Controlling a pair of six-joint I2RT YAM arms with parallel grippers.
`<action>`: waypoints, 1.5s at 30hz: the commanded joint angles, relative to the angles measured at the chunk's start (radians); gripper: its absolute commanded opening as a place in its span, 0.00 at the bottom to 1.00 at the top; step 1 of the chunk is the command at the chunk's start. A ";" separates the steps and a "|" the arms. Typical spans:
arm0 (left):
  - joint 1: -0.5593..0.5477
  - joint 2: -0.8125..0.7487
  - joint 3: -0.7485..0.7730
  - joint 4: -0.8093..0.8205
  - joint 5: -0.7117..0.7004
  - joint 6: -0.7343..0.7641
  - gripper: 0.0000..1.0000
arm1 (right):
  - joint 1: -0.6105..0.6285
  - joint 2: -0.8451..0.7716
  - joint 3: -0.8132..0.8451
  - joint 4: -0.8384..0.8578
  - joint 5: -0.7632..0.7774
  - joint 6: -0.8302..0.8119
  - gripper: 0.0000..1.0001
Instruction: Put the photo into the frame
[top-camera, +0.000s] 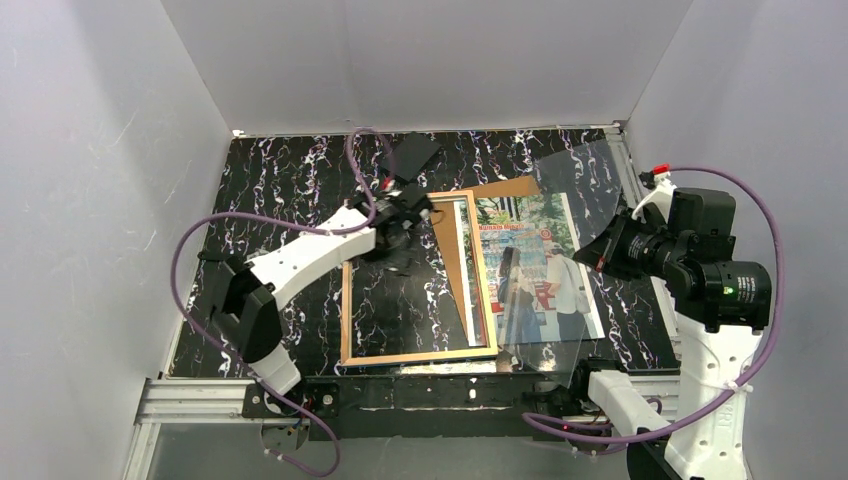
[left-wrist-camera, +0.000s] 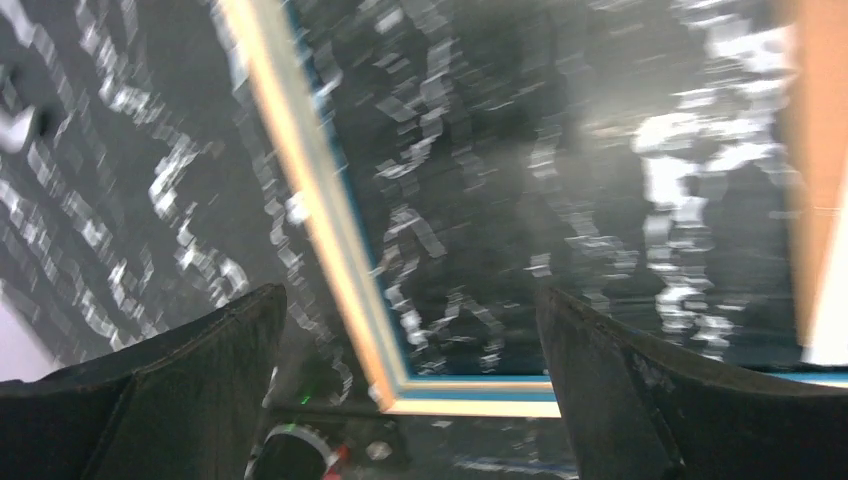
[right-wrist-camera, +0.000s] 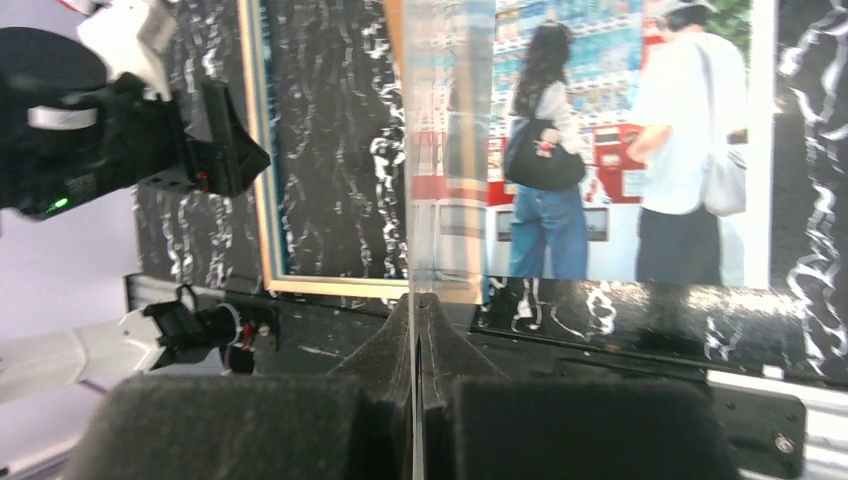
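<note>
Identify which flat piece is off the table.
The clear pane, pinched edge-on by the right gripper; the frame, photo and brown board lie on the table.

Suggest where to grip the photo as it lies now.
Take the photo by its white right border, near the front corner, coming low from the right. It lies flat, face up, and its left side runs under the frame, so the right edge looks like the free one. Thin paper, so a fingertip likely has to slide under. The right gripper holds the clear pane over it.
</note>
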 joint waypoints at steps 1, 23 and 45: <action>0.111 -0.134 -0.196 -0.154 -0.032 0.017 0.95 | -0.005 0.009 -0.016 0.108 -0.192 0.013 0.01; 0.489 -0.365 -0.810 0.255 0.554 -0.059 0.68 | 0.070 0.090 -0.165 0.337 -0.394 0.206 0.01; 0.258 -0.226 -0.746 0.345 0.501 0.009 0.00 | 0.081 0.048 -0.285 0.362 -0.375 0.193 0.01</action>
